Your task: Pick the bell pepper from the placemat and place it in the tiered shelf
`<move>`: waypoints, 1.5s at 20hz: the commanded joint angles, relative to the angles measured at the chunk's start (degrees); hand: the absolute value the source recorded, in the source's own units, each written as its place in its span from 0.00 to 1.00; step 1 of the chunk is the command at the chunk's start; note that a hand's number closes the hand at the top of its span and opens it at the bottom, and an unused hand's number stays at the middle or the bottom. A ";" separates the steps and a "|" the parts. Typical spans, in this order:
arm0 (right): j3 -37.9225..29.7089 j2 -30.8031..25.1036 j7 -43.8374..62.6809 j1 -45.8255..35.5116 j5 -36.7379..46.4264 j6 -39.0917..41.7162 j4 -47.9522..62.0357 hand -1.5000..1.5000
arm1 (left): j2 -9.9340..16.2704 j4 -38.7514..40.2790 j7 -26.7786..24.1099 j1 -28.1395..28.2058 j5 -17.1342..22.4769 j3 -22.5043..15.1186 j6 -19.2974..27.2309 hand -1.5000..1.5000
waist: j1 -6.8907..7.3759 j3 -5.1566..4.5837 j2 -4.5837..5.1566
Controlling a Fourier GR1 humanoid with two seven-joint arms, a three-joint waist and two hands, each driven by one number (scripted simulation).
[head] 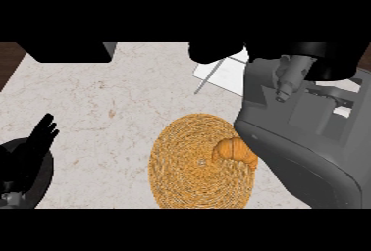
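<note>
head view: left hand [38, 138] open, resting.

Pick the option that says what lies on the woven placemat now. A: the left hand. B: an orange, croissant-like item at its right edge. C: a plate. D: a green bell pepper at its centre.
B: an orange, croissant-like item lies on the placemat's right edge, against the right forearm.
</note>
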 commanded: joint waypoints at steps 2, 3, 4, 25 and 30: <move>-3.53 -0.42 8.64 -4.08 2.40 7.73 4.14 1.00 | 0.60 -1.11 1.31 1.04 0.54 0.93 -0.39 0.50 | 0.44 0.07 0.09; -4.93 -1.07 6.98 -5.99 2.68 7.26 6.94 1.00 | -0.25 3.80 -1.59 -2.10 -0.62 0.47 -0.52 0.50 | -0.09 -0.02 0.40; -5.16 -1.22 6.95 -7.20 3.90 7.64 9.17 1.00 | -1.13 -0.74 -0.72 1.44 -0.48 -0.76 -0.52 0.50 | 0.85 0.03 0.22; -19.45 -7.66 -7.90 1.39 8.58 -10.36 24.74 1.00 | -1.02 -0.98 0.09 -0.64 -1.52 1.00 -1.78 0.50 | 1.04 0.11 0.77; -18.60 -9.91 -11.12 2.51 7.75 -6.10 28.12 0.00 | -2.88 -4.46 -0.30 3.69 -2.98 0.15 -0.83 0.50 | 0.90 0.11 0.46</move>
